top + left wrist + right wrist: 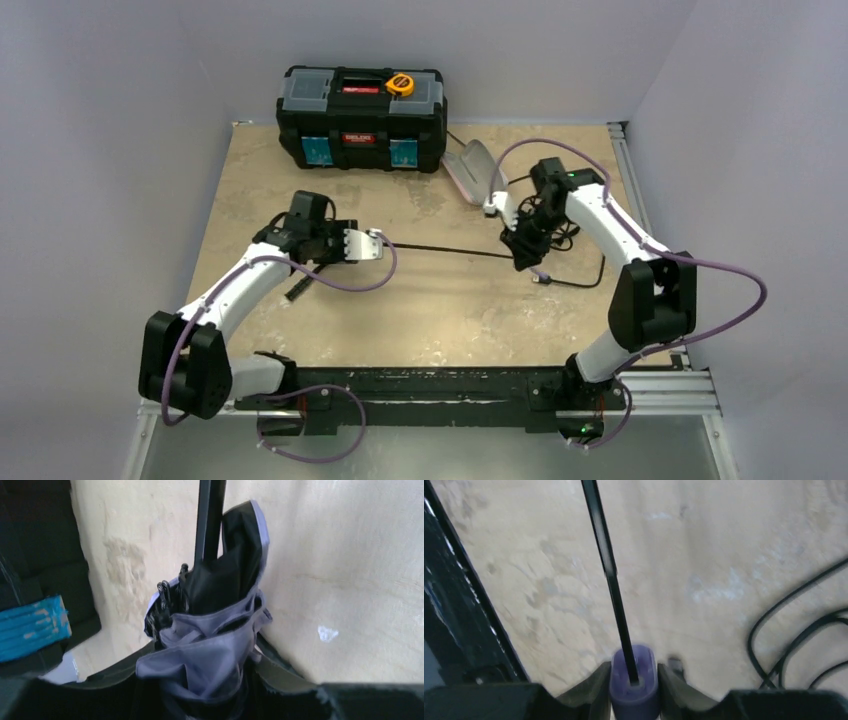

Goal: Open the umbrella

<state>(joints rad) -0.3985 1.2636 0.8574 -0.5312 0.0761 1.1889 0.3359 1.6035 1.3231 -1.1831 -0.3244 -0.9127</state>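
Lavender umbrella, shaft extended: left gripper clamps its bunched canopy, right gripper its handle. Mottled beige table, pale walls.

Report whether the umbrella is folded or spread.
Folded: the umbrella canopy sits bunched in the left gripper; its shaft runs extended to the handle in the right gripper.

Black toolbox at far edge of tan table, yellow tape measure on its lid. Flat pinkish fabric sleeve just right of it. Loose black cable lies toward table's right side.
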